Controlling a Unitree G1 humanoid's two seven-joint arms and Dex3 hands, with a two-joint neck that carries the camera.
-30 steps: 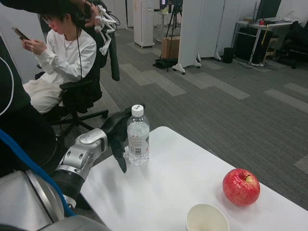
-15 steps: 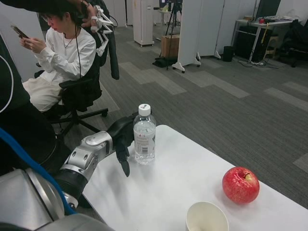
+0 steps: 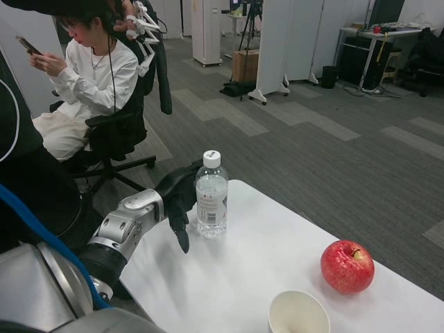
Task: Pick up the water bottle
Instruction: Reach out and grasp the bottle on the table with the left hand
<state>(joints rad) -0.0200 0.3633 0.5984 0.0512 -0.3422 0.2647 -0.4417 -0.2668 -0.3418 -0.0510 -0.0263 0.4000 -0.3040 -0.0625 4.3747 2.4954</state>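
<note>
Because the water bottle (image 3: 211, 195) stands upright left of centre, I keep the left hand (image 3: 178, 200) beside it, though I cannot tell whether its fingers have it grasped.

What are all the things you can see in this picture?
water bottle: one, clear with white cap, standing upright at the table's far left edge
apple: one, red, on the table's right side
cup: one, white, empty, at the table's near edge
table: one, white
person: one, in white, seated on a black chair, holding a phone, back left
left hand: one, black, right beside the bottle; grip cannot be told
right hand: not in view
</note>
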